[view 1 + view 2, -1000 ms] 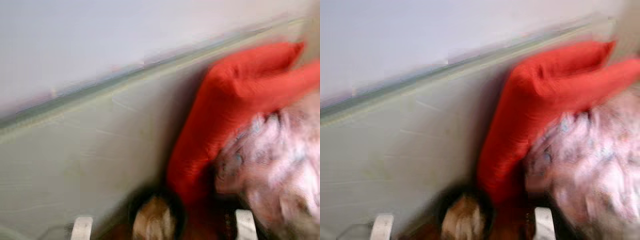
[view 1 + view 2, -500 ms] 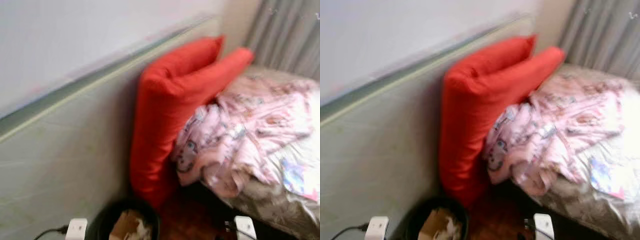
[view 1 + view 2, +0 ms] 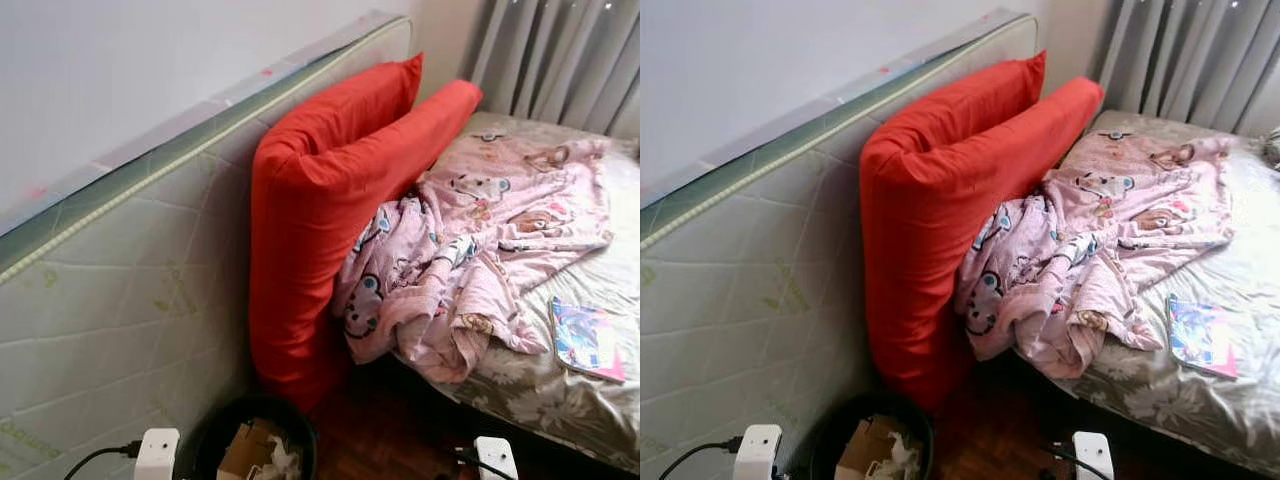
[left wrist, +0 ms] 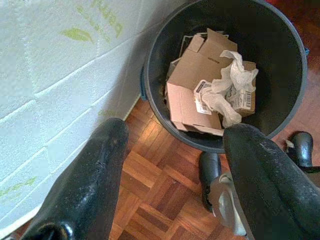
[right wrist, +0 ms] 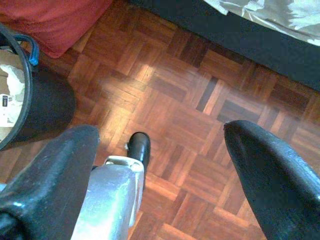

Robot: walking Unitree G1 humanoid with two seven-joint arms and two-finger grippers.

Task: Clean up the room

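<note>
A crumpled pink cartoon-print blanket [image 3: 470, 255] lies on the bed [image 3: 560, 400] and hangs over its near corner. A colourful booklet [image 3: 585, 340] rests on the grey floral sheet beside it. One big folded red cushion stands on end between the bed and a mattress. A black bin [image 4: 280, 60] with a cardboard box [image 4: 197, 90] and crumpled paper [image 4: 227, 87] inside stands on the floor below the cushion. My left gripper [image 4: 177, 130] hangs open and empty just above the bin. Over the parquet beside the bin, my right gripper [image 5: 162, 131] is open and empty.
A pale quilted mattress [image 3: 120, 300] leans on edge against the wall on my left. Grey curtains [image 3: 560, 60] hang behind the bed. Parquet floor [image 5: 190, 115] runs between the bin [image 5: 20, 100] and the dark bed base [image 5: 235, 45].
The camera has swung to the right and the blur has gone; the bed, blanket and booklet have come into view. Nothing in the room has moved.
</note>
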